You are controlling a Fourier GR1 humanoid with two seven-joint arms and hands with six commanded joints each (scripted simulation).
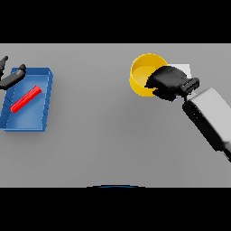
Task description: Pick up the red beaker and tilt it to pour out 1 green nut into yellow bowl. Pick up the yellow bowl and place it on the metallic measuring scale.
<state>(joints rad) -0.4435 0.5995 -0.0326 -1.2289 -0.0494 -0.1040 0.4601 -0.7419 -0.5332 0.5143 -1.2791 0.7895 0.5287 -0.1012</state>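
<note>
The yellow bowl [143, 74] is at the back right of the grey table, and its inside looks plain yellow. My right hand [168, 82] is curled over the bowl's right rim and grips it. Just behind the hand, a pale corner of the metallic scale [184, 68] shows; the rest is hidden by the hand and bowl. The red beaker [25, 99] lies on its side in a blue tray [43, 118] at the left. My left hand [12, 77] is at the tray's far left corner, fingers straight, holding nothing. No green nut is visible.
The blue tray has raised walls and sits close to the table's left edge. A wide stretch of grey table [99, 135] lies between the tray and the bowl. My right forearm [210, 115] crosses the right side.
</note>
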